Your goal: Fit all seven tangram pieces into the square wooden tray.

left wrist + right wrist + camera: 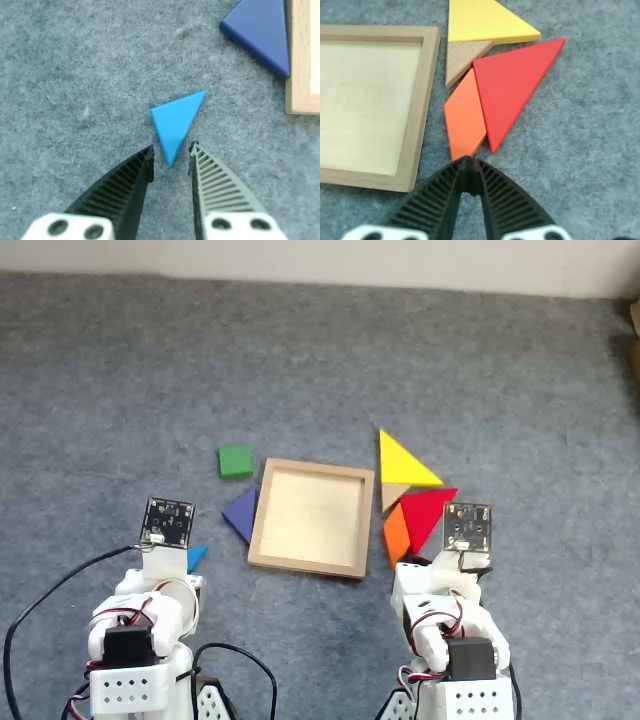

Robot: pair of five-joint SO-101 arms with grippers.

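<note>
The square wooden tray [305, 566] lies flat on grey carpet [300, 360], ahead of the two arms and between them. All seven tangram pieces lie on the carpet outside it.

On the left arm's side of the tray there are three pieces. The green square [235, 461] sits just off the tray's far corner. The dark blue triangle [243, 512] lies with one edge against the tray's rim. The light blue triangle [176, 120] lies a little further out from the tray's near corner, apart from it.

On the right arm's side, four pieces are packed together just beside the tray. The yellow triangle [485, 20] is by the far corner, with the small bare-wood triangle [460, 57] tucked under its edge. Next come the red triangle [510, 85] and the orange parallelogram [465, 117], which lie edge to edge. The parallelogram is the closer of the two to the tray's rim.

The left gripper [171, 150] has its fingers parted, one on each side of the light blue triangle's nearest point. Neither finger seems to press on the piece, though contact is hard to judge from the left wrist view.

The right gripper [470, 161] has its fingers closed together with nothing between them. Its tips sit right at the orange parallelogram's near corner, just off the tray's near corner on that side.
</note>
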